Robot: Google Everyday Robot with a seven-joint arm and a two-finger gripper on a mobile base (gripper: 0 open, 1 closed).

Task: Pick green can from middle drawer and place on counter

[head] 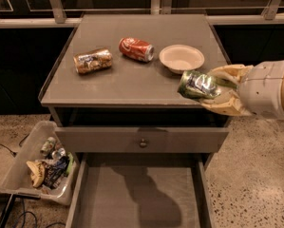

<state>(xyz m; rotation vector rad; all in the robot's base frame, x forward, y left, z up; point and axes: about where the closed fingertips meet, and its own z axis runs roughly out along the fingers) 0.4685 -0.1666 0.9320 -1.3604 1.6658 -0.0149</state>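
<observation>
My gripper (213, 93) comes in from the right and is shut on the green can (198, 85), holding it on its side in the air over the counter's (127, 82) front right edge. The can's silver end faces left. Below, the middle drawer (137, 201) stands pulled open, its flat grey floor bare but for the arm's shadow. Above it sits a closed drawer front with a small round knob (143, 142).
On the counter lie a gold-brown shiny can (92, 61), a red cola can (136, 49) and a pale bowl (181, 58). A clear bin of trash (39, 163) stands on the floor at the left of the cabinet.
</observation>
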